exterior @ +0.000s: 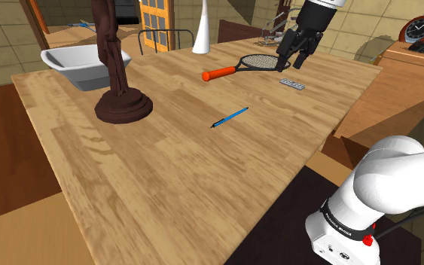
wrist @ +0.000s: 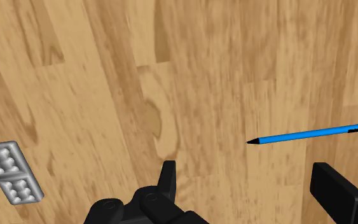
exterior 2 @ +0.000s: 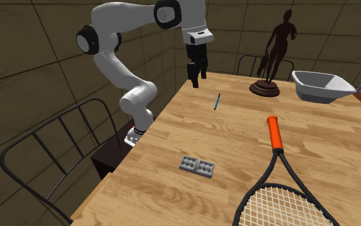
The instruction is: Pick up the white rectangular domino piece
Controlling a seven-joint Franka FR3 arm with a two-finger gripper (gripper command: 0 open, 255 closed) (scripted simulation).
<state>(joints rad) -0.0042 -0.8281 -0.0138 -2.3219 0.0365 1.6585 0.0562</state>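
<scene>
We hold our gripper open and empty above the table, while the pale grey domino lies flat outside one finger, opposite the blue pen, its long axis slanted to the finger gap.

On the pale wooden table, the grey rectangular domino piece is lying just beside the orange-handled racket. The blue pen is lying between these and the dark figurine, which is standing near the white basin.
</scene>
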